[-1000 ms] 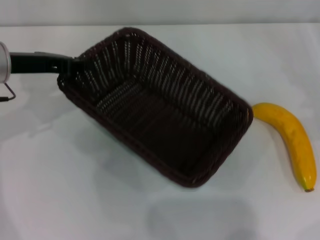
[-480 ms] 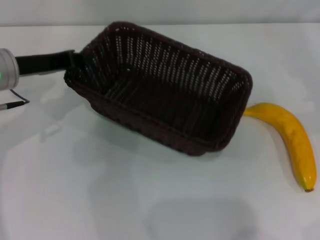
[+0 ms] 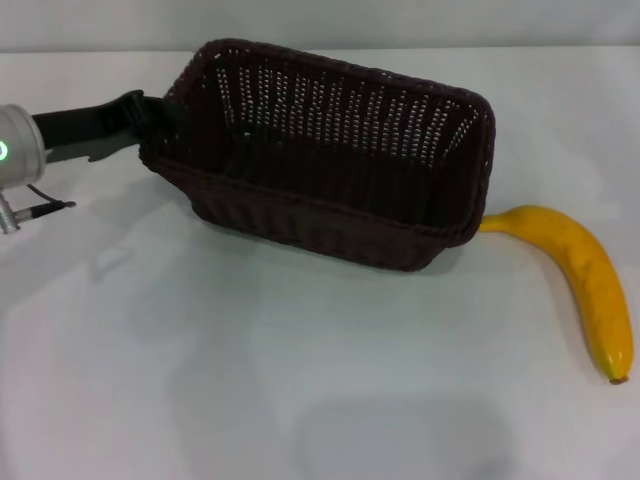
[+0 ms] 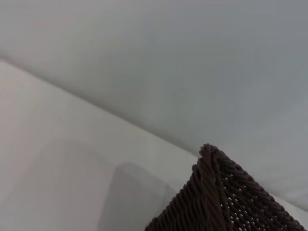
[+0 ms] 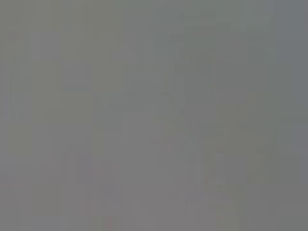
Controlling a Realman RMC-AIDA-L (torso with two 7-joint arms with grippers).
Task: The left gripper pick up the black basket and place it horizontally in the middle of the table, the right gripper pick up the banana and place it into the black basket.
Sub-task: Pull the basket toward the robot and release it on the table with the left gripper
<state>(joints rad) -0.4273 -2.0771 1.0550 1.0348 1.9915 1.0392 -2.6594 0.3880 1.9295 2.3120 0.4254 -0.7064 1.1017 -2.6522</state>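
At the far left: the left hand (image 3: 150,118) reaches in from the edge, its fingers closed on the left end rim of the black basket (image 3: 330,160).
Basket, place: left of middle to middle of the desk (image 3: 300,400), long side running nearly left to right, tilted toward me, so it looks partly lifted.
Basket, handling: woven wicker, likely light and fairly stiff; the braided rim is the sensible hold. Held by one end, it may sag or swing.
Banana, place: the banana (image 3: 580,275) lies on the desk at the right, its stem end just beside the basket's right corner.
Banana, handling: soft-skinned, smooth, curved; I would take it across the middle, gently.
Right hand: not to be seen.
Count: one basket, one banana.
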